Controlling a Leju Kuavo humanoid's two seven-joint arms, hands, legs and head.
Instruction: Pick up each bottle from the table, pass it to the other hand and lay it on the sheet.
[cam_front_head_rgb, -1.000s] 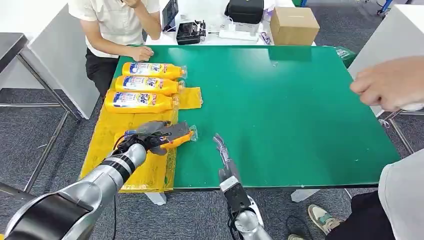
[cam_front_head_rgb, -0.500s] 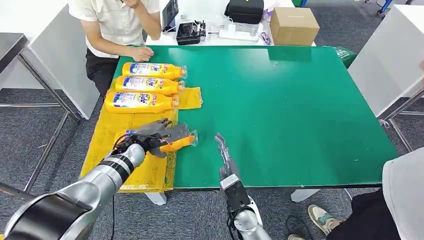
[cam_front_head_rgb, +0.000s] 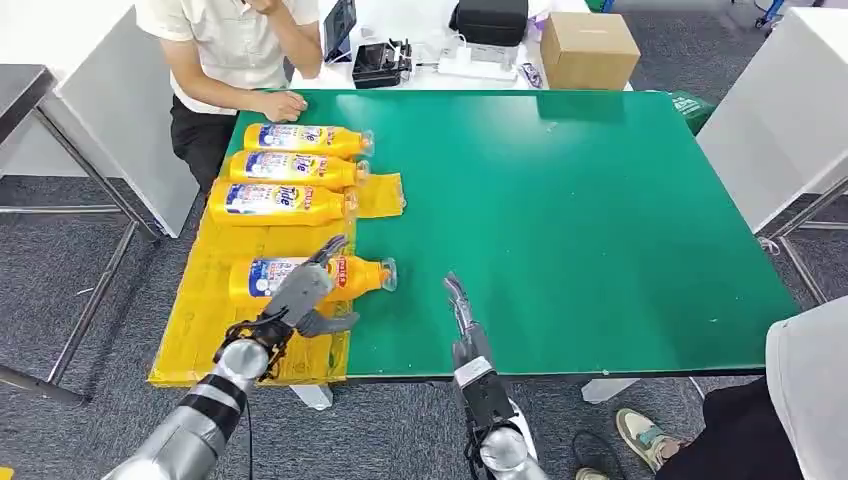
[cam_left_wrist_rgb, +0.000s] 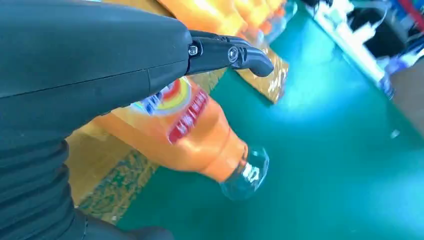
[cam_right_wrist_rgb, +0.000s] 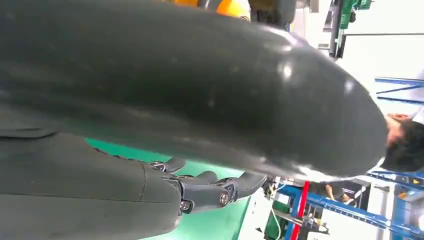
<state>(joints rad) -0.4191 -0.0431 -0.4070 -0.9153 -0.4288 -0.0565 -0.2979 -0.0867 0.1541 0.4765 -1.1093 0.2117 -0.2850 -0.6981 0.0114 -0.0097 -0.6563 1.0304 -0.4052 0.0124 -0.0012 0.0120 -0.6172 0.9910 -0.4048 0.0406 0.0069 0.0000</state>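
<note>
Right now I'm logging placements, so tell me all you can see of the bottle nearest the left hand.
The nearest bottle is yellow-orange plastic with a blue, white and red label and a clear cap. It lies on its side, body on the yellow sheet, neck and cap out over the green table. The left hand is over its middle with fingers spread, not gripping it.

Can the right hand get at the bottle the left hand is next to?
Probably yes. The right hand is open over bare green table, with nothing between it and the near bottle's cap end. The left hand crowds the body, so only the neck looks free.
</note>
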